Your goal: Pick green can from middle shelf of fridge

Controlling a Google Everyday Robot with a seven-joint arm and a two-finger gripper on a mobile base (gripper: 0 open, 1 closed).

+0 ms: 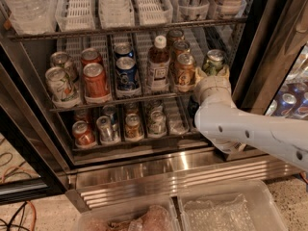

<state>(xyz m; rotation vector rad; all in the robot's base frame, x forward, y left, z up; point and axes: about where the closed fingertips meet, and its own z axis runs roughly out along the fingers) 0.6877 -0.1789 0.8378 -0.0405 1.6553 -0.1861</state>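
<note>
The green can (213,61), olive with a silver top, stands at the right end of the middle shelf (139,47) of the fridge (159,170). My gripper (212,75) reaches in from the right on its white arm (250,129). Its yellowish fingers (199,75) close around the can's lower body, which they hide. The can leans slightly.
Left of the green can stand brown-gold cans (185,70), a white-capped bottle (158,66), a blue can (127,73), an orange-red can (95,80) and a whitish can (59,83). The lower rack holds cans (132,126). A dark door frame (260,47) rises right. Clear bins (226,211) lie below.
</note>
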